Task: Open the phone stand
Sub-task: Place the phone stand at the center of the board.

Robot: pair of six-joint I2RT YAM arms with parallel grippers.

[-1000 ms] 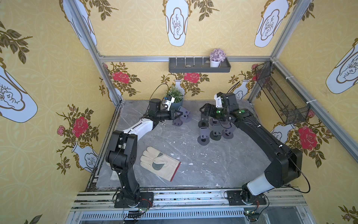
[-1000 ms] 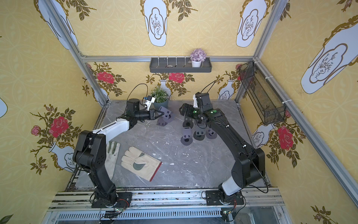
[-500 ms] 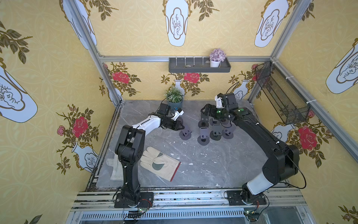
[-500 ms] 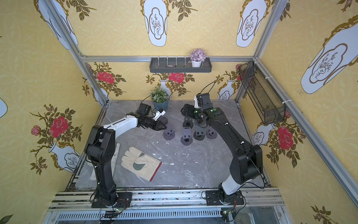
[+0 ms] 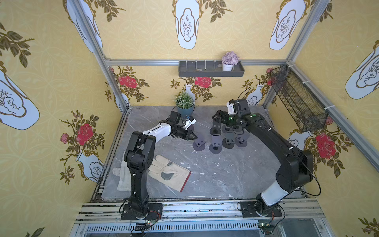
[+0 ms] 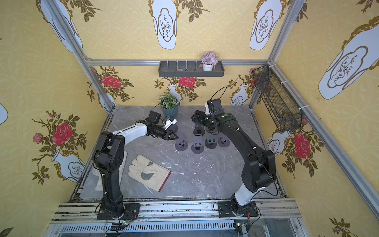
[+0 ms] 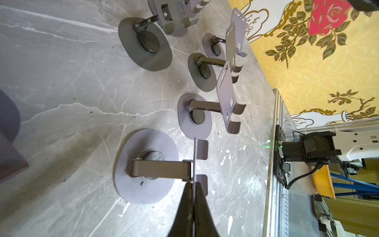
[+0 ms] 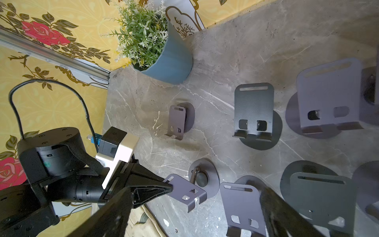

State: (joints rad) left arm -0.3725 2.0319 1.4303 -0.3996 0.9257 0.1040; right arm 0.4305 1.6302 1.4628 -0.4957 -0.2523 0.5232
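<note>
I saw the left gripper (image 7: 193, 185) with its jaws pinched on the thin back plate of the phone stand (image 7: 146, 166), which stood on its round base near the middle of the tabletop (image 5: 225, 176). The right gripper (image 5: 217, 123) hung with jaws spread wide above the other stands (image 5: 228, 141), nearer the back edge.
</note>
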